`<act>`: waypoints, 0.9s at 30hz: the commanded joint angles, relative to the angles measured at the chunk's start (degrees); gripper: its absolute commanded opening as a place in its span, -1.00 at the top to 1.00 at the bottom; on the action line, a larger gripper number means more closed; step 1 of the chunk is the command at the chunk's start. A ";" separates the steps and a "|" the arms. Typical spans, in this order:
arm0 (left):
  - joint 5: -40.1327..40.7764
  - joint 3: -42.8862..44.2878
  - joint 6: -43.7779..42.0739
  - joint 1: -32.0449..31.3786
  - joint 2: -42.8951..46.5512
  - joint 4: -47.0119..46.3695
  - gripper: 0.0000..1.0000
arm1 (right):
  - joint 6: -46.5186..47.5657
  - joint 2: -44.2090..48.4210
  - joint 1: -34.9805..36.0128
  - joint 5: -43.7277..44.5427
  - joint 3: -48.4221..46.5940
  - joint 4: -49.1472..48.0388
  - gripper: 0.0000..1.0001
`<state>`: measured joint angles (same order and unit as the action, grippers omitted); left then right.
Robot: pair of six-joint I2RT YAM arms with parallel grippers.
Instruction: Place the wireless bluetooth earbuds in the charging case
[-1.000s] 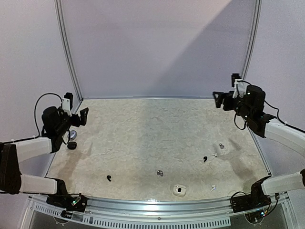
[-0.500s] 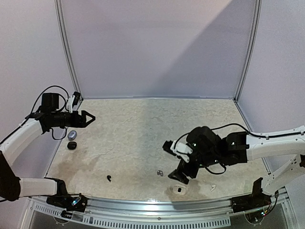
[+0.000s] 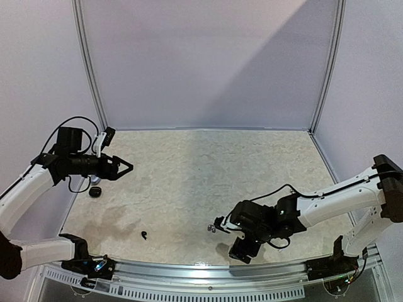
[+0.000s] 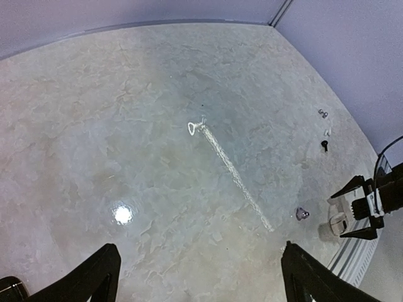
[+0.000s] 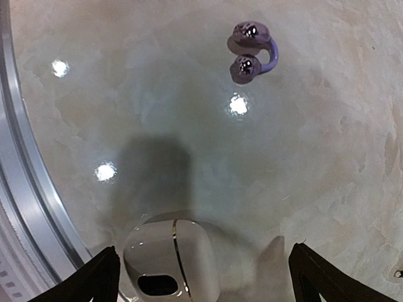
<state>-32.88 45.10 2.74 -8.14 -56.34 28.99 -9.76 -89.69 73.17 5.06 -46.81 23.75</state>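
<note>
Right gripper hangs with its jaws spread wide and the white charging case between them. The case lies on the counter just beside the metal rail at the near edge. I cannot tell from my wrist view whether its lid is up; I see a seam and a dark oval recess, no more.

The silvery earbud lies nearest, a little farther in from the case and apart from it. A black earbud lies well off toward the left arm's side, and white earbuds lie toward the right arm's side. As far as I can see, none is in the case. My left gripper, equally spread but empty, hovers over the far-left part of the counter, well away from all this.

What worries me:
- **The rail:** a finger coming down on the case's rail side could strike metal, or shove the case hard against it and tip it.
- **The earbuds:** each is much smaller than a finger, and the counter looks glossy. An off-centre pinch would likely flick one away.
- **The lid:** if it is shut, any insertion attempt simply drops the bud.
</note>
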 commanded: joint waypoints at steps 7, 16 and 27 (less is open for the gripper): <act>1.42 0.65 -4.37 -1.40 2.21 2.92 -0.81 | -5.71 -6.54 1.86 3.43 -4.98 9.13 -0.62; 1.80 1.14 -3.19 -2.86 3.44 2.92 -0.73 | -4.68 -4.21 1.82 6.99 -7.10 8.45 0.15; -2.86 7.73 9.31 -11.89 2.91 -2.85 -0.52 | 18.76 5.36 1.84 19.80 -21.43 -9.73 0.30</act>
<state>-32.91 48.73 6.94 -16.49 -52.88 29.58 -3.75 -88.60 74.63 19.27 -63.16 26.96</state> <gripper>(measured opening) 0.767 0.460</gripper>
